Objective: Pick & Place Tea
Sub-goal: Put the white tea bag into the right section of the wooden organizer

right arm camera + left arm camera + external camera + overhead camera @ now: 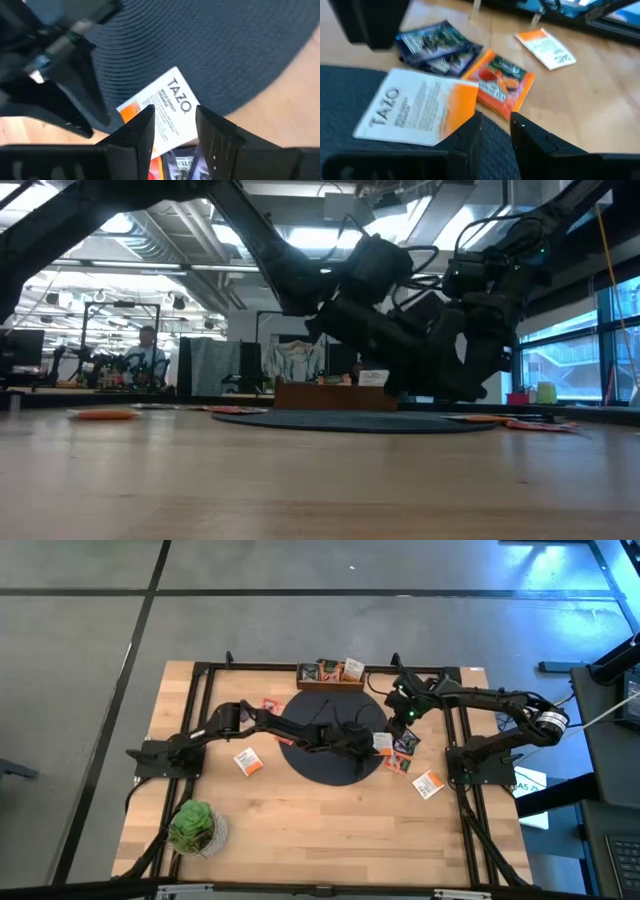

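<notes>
My left gripper (pixel 496 131) has its fingers a little apart, empty, just left of the white-orange packet (pixel 415 112) at the mat (pixel 330 755) edge. My right gripper (pixel 172 132) hangs over the same packet, also a little open and empty. Both may collide here, or I push the packet onto the neighbours (pixel 501 82) instead of gripping it.

Black round mat (pixel 325 755), potted plant (pixel 192 825) — wooden tray (pixel 330 682)

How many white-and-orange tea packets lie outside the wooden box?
3: one packet left of the mat, another on its right edge, a third farther right. More may be hidden.
</notes>
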